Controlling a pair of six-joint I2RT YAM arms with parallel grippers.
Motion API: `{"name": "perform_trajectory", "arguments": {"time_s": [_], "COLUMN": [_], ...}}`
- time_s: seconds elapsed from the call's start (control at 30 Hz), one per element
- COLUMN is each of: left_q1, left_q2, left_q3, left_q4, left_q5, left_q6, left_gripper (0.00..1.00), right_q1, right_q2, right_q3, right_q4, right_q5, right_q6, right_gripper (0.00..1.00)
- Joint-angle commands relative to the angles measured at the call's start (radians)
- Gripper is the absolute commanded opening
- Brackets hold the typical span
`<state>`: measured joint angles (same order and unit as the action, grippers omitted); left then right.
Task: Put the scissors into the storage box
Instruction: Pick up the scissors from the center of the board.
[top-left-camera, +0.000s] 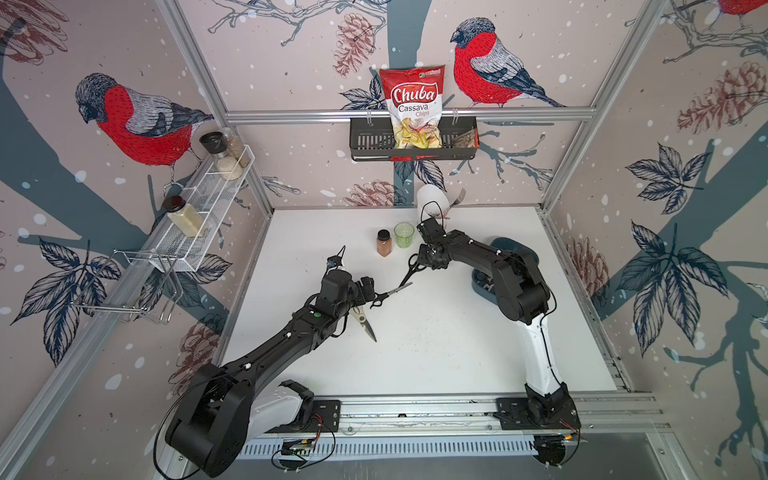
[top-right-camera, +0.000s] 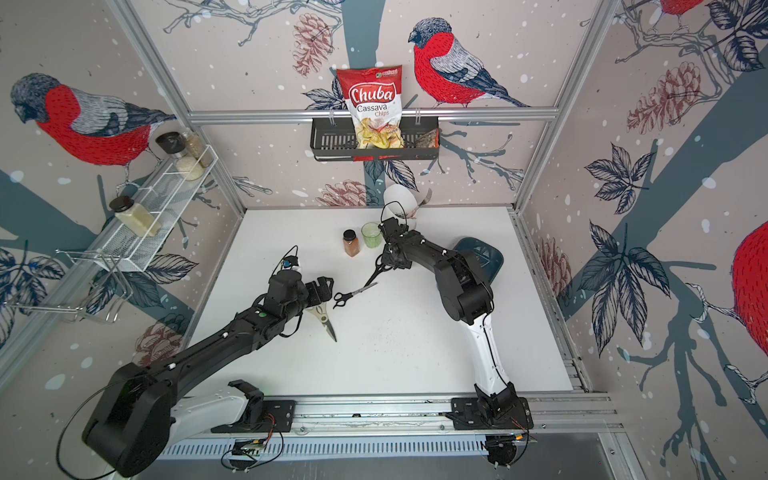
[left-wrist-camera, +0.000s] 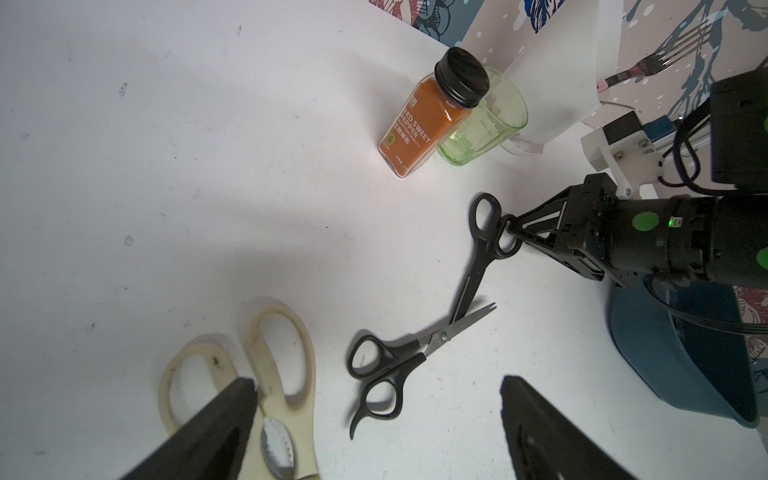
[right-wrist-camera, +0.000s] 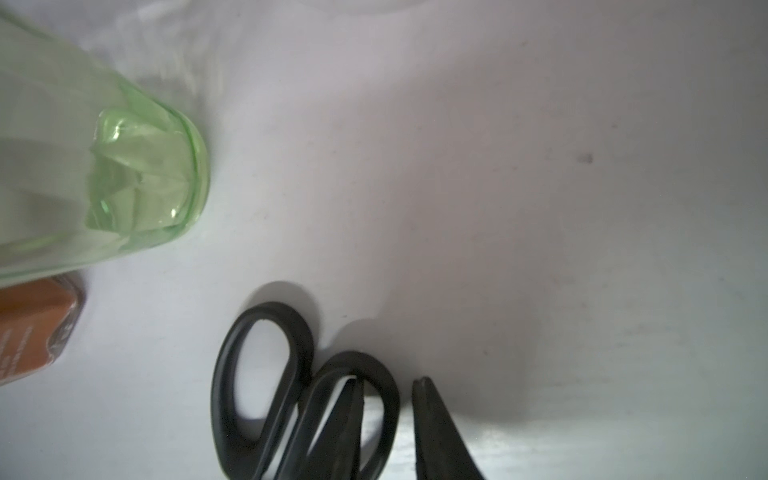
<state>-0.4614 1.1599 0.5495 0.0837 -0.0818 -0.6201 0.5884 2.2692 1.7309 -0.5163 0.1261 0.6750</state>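
Right gripper (left-wrist-camera: 510, 227) sits narrow astride one ring of the black scissors (left-wrist-camera: 478, 266), flat on the desk (left-wrist-camera: 208, 166) (biting or not, I can't tell). Pinch that ring firmly and lift straight, so the blade clears the smaller pair (left-wrist-camera: 415, 353) it crosses. Then swing to the storage box (left-wrist-camera: 673, 365) close by.

Two black-handled scissors (left-wrist-camera: 478, 266) (left-wrist-camera: 440, 336), one cream-handled shears (left-wrist-camera: 249, 353), one orange spice jar (left-wrist-camera: 424, 124), one green glass (left-wrist-camera: 486, 129), one storage box (left-wrist-camera: 685, 365).
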Motion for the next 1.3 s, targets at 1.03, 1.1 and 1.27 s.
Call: {"name": "perform_trajectory", "arguments": {"time_s": [1.03, 1.1, 1.27], "left_q1": [0.002, 0.001, 0.001], "left_q2": [-0.019, -0.022, -0.022], "left_q3": [0.003, 0.003, 0.001], "left_q4": [-0.013, -0.013, -0.012], "left_q5": [-0.033, -0.036, -0.034], "left_q6": [0.009, 0.008, 0.005], "left_gripper": [0.95, 0.95, 0.95], "right_q1": [-0.003, -0.002, -0.003], "right_q2": [-0.035, -0.085, -0.196], "right_q3": [-0.094, -0.126, -0.204], "right_q4": [-0.017, 0.005, 0.065], "right_q5": [0.155, 0.195, 0.281], "right_q6": [-0.048, -0.045, -0.054], "right_gripper": [0.0, 0.0, 0.0]}}
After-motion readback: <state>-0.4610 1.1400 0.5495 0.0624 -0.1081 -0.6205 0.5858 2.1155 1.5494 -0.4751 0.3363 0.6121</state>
